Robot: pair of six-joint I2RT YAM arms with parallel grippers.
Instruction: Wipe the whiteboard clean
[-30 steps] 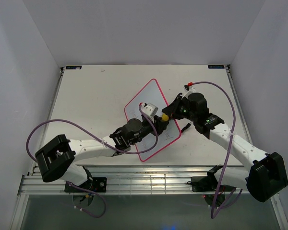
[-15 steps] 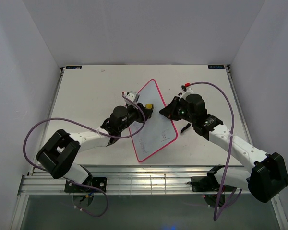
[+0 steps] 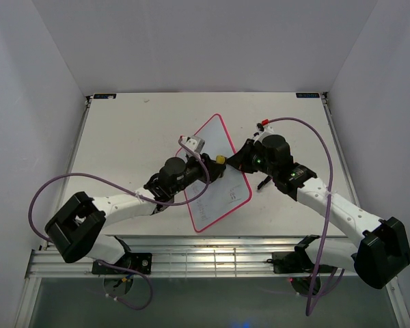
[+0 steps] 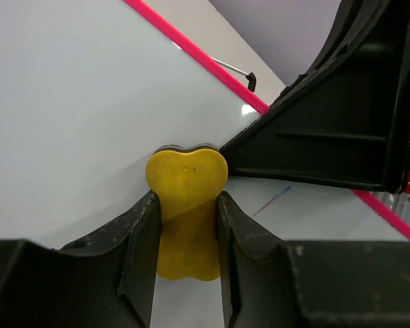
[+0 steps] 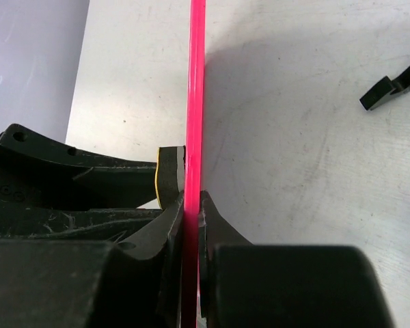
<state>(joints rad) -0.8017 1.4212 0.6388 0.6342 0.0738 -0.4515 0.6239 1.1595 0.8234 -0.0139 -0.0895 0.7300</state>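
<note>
There's the right gripper (image 5: 191, 208), pinched tight on the pink frame (image 5: 195, 102) at the right edge of the whiteboard (image 3: 222, 195), which sits angled mid-table (image 3: 123, 137). On its left, the left gripper (image 4: 186, 205) is clamped on the yellow eraser (image 4: 186, 171), pressed against the white surface near the far-right edge.

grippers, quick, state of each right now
left gripper: closed on the eraser, pressed to the board
right gripper: closed on the whiteboard edge
</note>
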